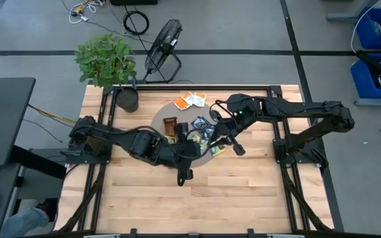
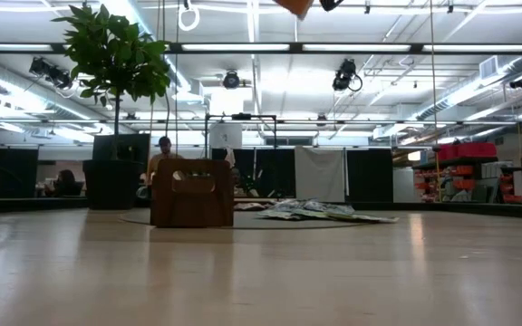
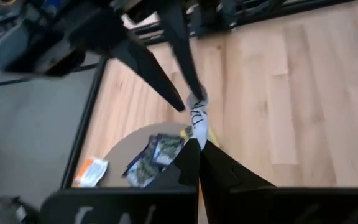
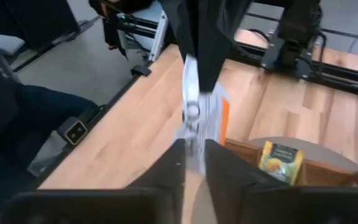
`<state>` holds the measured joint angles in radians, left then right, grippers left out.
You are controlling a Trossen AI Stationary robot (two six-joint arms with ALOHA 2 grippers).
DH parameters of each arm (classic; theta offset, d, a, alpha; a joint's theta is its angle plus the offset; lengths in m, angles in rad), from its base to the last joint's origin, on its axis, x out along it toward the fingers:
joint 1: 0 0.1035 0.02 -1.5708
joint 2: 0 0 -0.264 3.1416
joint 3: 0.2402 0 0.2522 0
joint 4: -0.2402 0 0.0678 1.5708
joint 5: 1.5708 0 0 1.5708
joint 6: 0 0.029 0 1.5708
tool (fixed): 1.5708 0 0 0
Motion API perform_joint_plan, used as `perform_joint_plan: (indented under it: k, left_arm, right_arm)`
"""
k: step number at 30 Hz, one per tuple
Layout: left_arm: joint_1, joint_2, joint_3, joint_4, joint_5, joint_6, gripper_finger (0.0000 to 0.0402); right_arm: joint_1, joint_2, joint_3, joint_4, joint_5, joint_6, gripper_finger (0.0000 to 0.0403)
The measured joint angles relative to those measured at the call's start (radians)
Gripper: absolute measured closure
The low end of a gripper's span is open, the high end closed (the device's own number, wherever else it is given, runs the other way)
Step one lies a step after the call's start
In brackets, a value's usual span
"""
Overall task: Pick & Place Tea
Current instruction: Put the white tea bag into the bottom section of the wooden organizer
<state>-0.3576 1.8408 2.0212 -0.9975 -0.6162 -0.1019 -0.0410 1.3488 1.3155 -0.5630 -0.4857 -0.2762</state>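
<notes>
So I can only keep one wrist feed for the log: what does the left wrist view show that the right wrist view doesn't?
Only the left wrist view: dark tea bags on the round mat, and an orange tea bag near its edge. Only the right wrist view: the wooden tray with a yellow tea bag in it. Both: the held tea bag, gripped in mid-air by the left pincer as the right pincer lets go.
</notes>
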Motion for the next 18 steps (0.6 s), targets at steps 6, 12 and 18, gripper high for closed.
perform_joint_plan:
  k: [6,12,18]
  left_arm:
    - [-0.066,0.000,0.000,-0.112,-0.234,-0.209,0.0400]
    - [-0.173,0.000,0.000,-0.264,-0.535,-0.561,0.0400]
    - [-0.275,0.045,0.000,-0.393,-0.769,-0.968,0.0400]
  right_arm:
    - [0.000,-0.048,0.000,-0.041,0.003,-0.019,0.0249]
    - [0.000,-0.104,0.000,-0.102,0.063,0.009,0.0212]
    - [0.000,-0.136,-0.049,-0.100,0.119,0.038,0.0212]
